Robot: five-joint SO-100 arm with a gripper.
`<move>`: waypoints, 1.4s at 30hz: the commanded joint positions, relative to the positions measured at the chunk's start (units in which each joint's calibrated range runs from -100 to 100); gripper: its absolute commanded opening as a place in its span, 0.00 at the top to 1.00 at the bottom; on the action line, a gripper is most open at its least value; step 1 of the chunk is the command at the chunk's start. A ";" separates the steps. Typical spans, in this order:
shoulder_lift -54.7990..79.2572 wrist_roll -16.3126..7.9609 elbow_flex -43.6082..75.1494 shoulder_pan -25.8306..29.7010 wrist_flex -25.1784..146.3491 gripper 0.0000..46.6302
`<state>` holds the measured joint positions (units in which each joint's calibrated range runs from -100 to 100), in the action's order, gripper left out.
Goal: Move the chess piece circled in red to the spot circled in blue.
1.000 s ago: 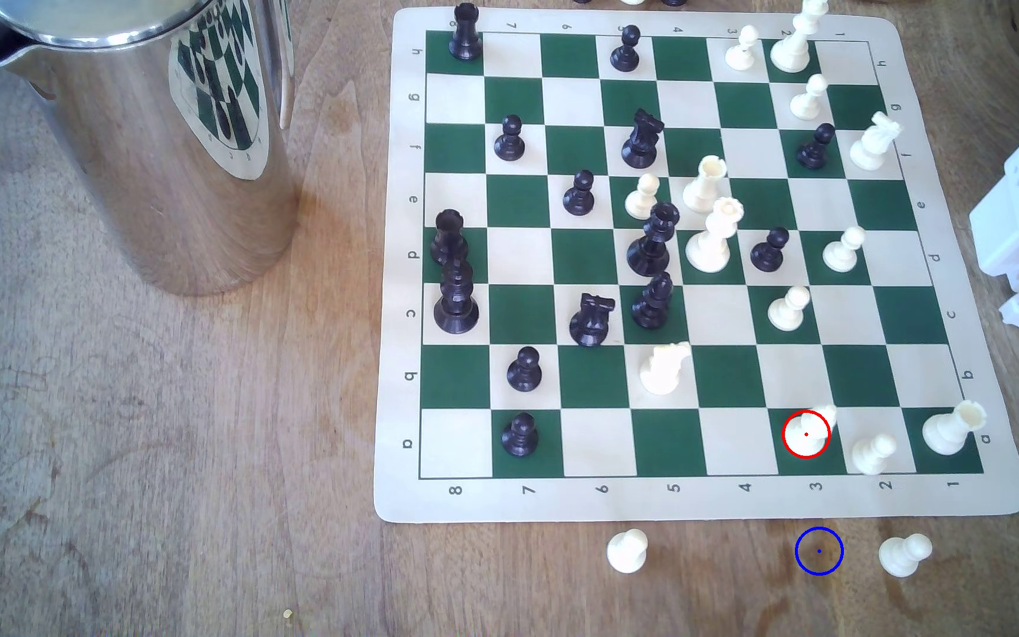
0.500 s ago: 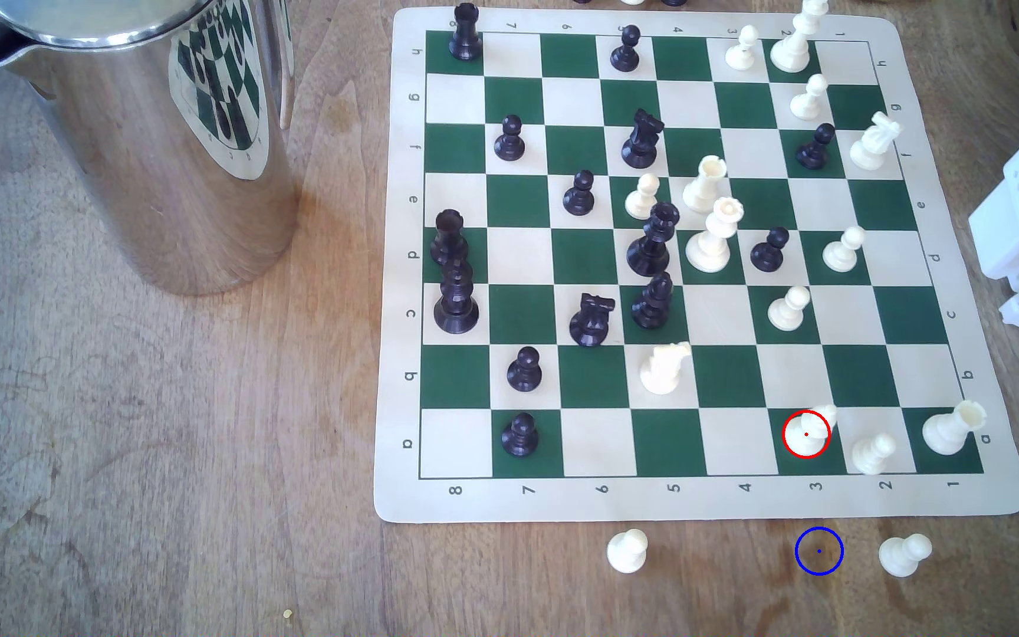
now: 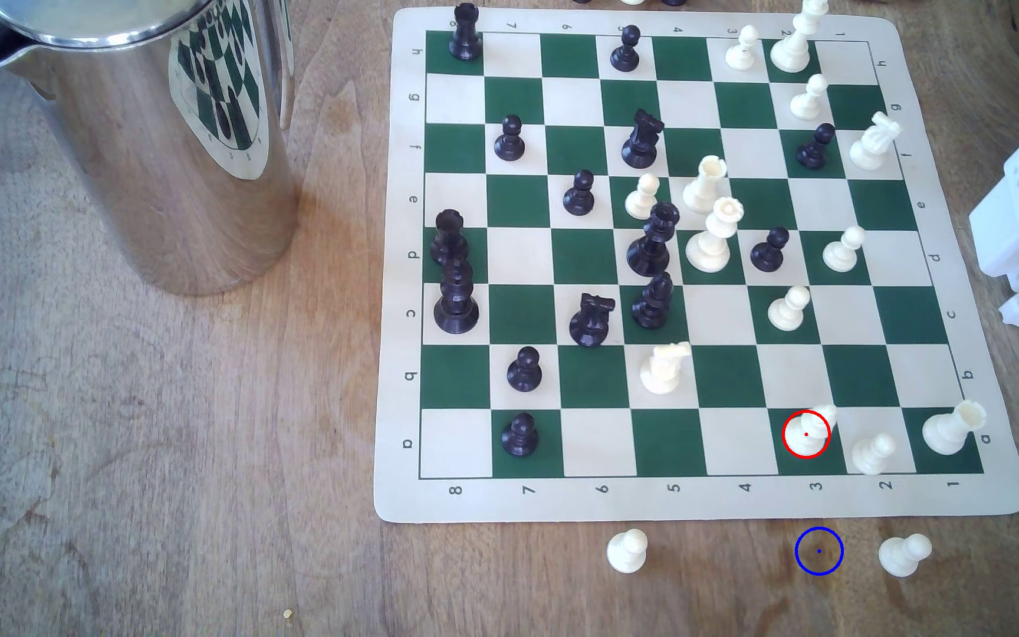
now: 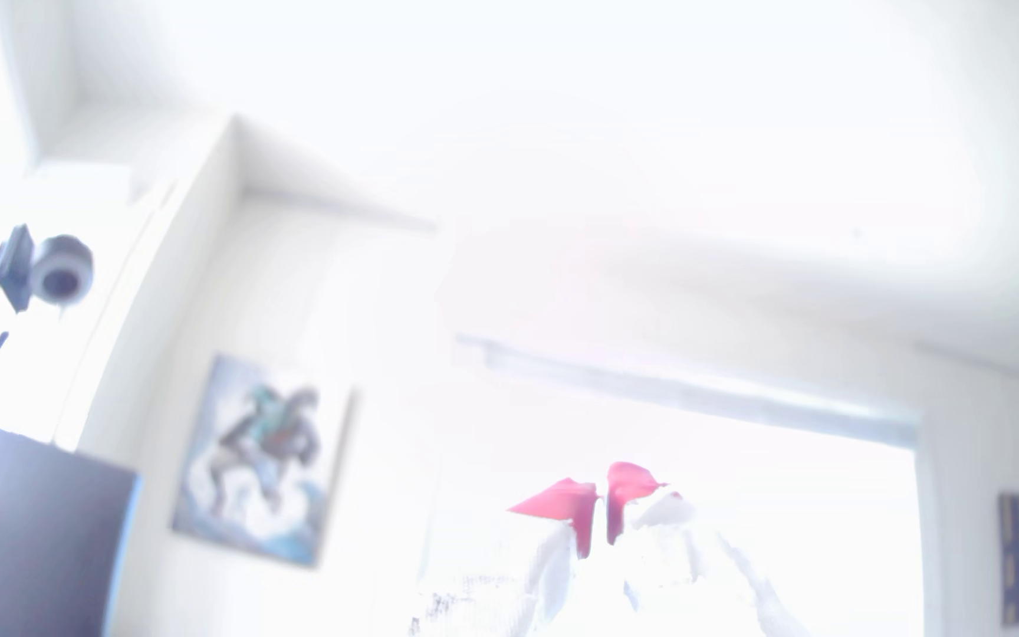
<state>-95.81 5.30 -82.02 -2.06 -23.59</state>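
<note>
- Nothing on the board has shifted since the earlier frames.
- Nearest, lower right of the exterior view: the spot (image 3: 819, 551) on bare wood.
- Just beyond, on a green square, the chess piece (image 3: 806, 433) stands upright.
- Wrist view: gripper (image 4: 602, 499) aims upward, red tips nearly together, holding nothing.

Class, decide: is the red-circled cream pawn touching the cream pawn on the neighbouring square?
Apart. In the exterior view, green board shows between the red-circled cream pawn and the neighbouring cream pawn.
</note>
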 commanded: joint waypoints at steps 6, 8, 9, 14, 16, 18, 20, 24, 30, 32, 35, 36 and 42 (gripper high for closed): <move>0.06 -2.44 17.55 -0.63 38.98 1.00; 0.06 -2.88 21.00 0.62 47.99 1.00; 0.06 -4.05 25.62 1.95 58.48 1.00; 1.16 -6.15 32.70 4.37 80.83 0.98; 1.16 -6.30 32.60 5.00 85.67 0.96; 1.67 -7.28 32.24 6.88 92.05 0.92; 2.94 -7.96 32.97 8.20 95.82 0.91; 9.48 -10.65 35.42 13.05 102.21 0.85; 16.78 -16.56 35.32 24.47 103.03 0.68; 18.90 -17.78 34.33 27.37 102.95 0.65; 22.38 -17.83 32.79 28.31 102.21 0.60; 23.74 -17.78 32.70 28.46 101.80 0.58; 37.58 -16.75 31.97 28.70 96.39 0.64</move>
<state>-66.74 -11.94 -50.20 26.40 76.57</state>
